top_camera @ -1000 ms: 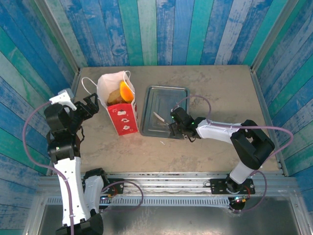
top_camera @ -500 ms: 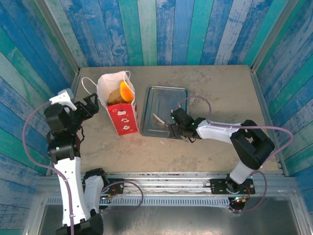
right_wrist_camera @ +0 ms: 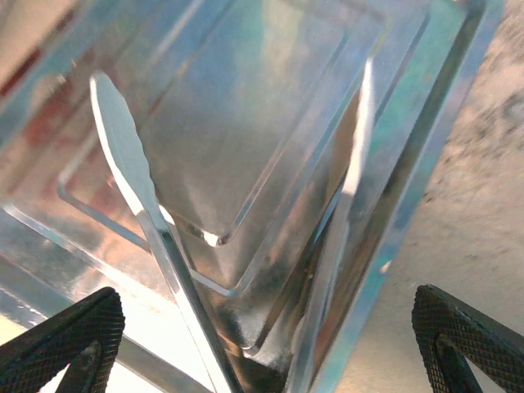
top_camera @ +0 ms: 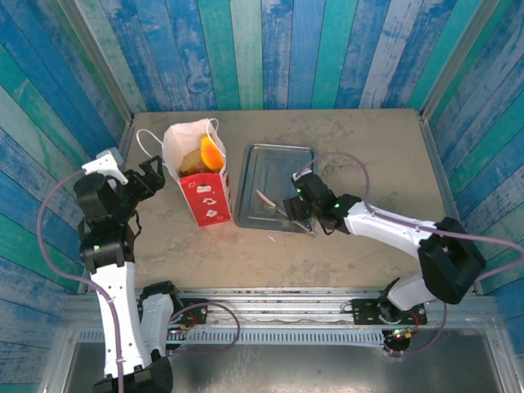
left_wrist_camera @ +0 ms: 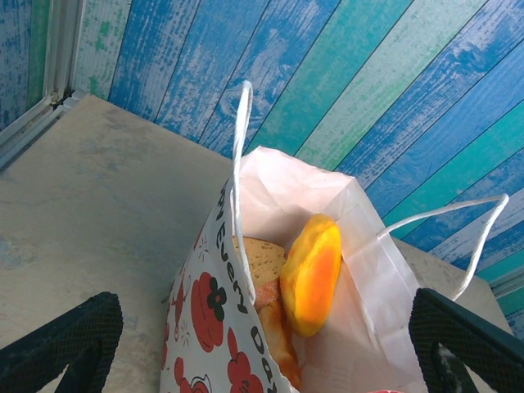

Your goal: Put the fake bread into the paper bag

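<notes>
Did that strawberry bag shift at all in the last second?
No. The paper bag stands exactly where it was, upright and close beside the left rim of the metal tray.

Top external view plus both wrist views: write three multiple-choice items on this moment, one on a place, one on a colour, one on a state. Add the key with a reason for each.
1. Where do the metal tongs lie?
A) against the back wall
B) on the grey tray
C) on the floor

2. What colour is the lower band of the paper bag?
A) red
B) green
C) black

3. How does the right gripper stand?
A) shut on the tongs
B) shut on the paper bag
C) open, its fingers either side of the tongs

Key:
1 B, both tong arms rest across the tray's metal.
2 A, the top view shows red below the white upper part.
3 C, the right wrist view shows the fingers wide apart at the frame's corners.
</notes>
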